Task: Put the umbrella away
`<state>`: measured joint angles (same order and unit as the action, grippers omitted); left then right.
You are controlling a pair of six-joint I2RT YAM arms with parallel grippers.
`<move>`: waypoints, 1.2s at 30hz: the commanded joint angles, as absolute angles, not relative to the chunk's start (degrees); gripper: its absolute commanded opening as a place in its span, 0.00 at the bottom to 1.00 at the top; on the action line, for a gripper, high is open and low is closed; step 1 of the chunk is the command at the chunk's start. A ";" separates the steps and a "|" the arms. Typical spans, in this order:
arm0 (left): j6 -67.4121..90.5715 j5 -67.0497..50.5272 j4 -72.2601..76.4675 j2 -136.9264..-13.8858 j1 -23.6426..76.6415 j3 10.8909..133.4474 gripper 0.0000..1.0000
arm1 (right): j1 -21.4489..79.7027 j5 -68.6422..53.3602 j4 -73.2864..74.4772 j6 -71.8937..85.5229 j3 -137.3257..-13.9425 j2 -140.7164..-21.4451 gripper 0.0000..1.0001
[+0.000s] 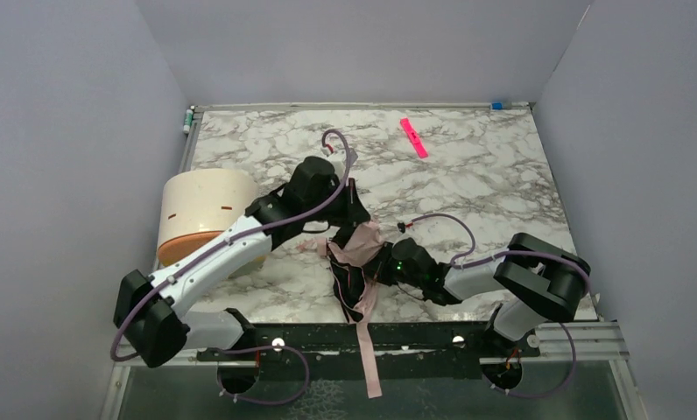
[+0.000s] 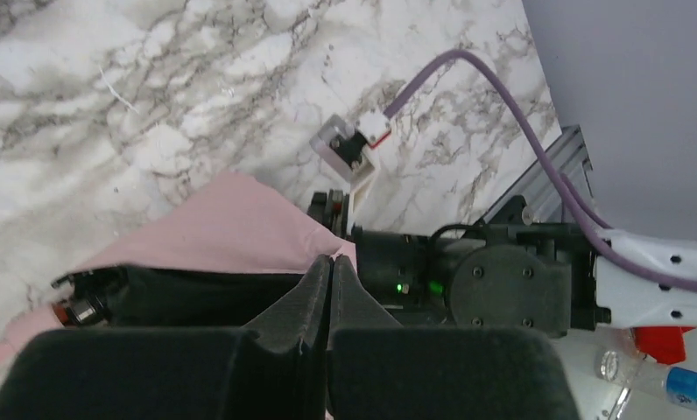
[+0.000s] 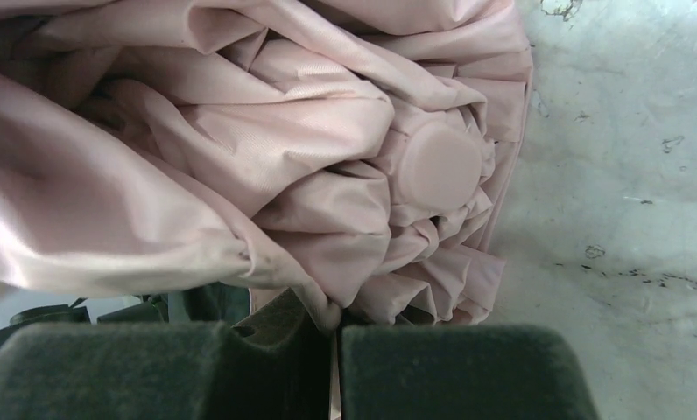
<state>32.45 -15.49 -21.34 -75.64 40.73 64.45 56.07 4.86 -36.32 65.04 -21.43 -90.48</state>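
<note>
Umbrella (image 1: 355,258) lay crumpled at the table's (image 1: 503,192) near edge between the arms, strap (image 1: 368,350) dangling over. Left claw (image 1: 349,212) pinched together on its fabric, right claw (image 1: 383,268) clamped on folds. Not rolled or strapped, so most work looked left.

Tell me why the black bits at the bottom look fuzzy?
Left wrist view: the fingers sit too near the lens and blur; the table is sharp. Right wrist view: fuzzy fingers again, crisp umbrella folds. Top view: even light, soft shadows.
</note>
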 commanded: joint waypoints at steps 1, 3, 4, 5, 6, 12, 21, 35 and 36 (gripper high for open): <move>41.99 -7.45 -12.93 -66.04 46.15 53.26 0.00 | 56.26 6.83 -27.66 63.66 -20.18 -92.38 0.09; 44.46 -5.82 -10.18 -61.79 48.99 47.59 0.00 | 56.25 6.64 -28.56 64.49 -19.97 -92.85 0.09; 45.49 -5.09 -9.42 -60.11 50.33 45.13 0.00 | 56.25 6.60 -28.86 64.76 -20.00 -93.06 0.09; 46.13 -4.37 -8.88 -58.68 51.68 43.02 0.00 | 56.25 6.54 -29.01 64.93 -20.08 -93.12 0.09; 46.56 -3.36 -8.35 -57.51 53.26 41.08 0.00 | 56.26 6.51 -29.00 65.01 -20.31 -93.21 0.09; 50.52 4.26 -2.08 -54.99 64.58 30.17 0.00 | 56.25 6.09 -28.88 65.39 -21.24 -93.74 0.09; 57.09 17.10 6.83 -55.13 75.51 17.36 0.00 | 56.25 7.35 -26.12 65.16 -20.49 -90.49 0.16; 56.93 21.06 14.82 -63.56 75.50 15.77 0.00 | 56.25 8.73 -3.62 58.98 -18.46 -67.86 0.32; 56.73 20.97 14.93 -63.88 75.50 16.15 0.00 | 56.29 8.87 -1.23 58.76 -18.18 -65.56 0.33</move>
